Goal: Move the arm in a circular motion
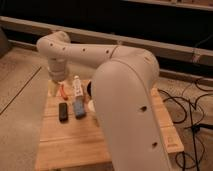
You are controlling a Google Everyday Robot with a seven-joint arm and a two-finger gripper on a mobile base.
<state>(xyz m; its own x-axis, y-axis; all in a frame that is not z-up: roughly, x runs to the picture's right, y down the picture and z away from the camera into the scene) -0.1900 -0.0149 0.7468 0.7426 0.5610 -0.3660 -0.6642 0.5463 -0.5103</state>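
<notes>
The arm [125, 95] is bent over the wooden desk [70, 142], its hand [56, 86] hung well above the table at the far left corner beside a white bottle [77, 85]. Nothing seems held, since only a sweep is needed; the hand is part open.

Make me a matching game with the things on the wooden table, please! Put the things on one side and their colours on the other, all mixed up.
Things:
1. arm
2. flat block
3. packet
4. table

Colours:
A. blue
B. cream-white
C. light wood
D. black

Pairs: 1-B, 2-D, 3-A, 4-C.

The gripper hangs over the table's far left corner.
</notes>
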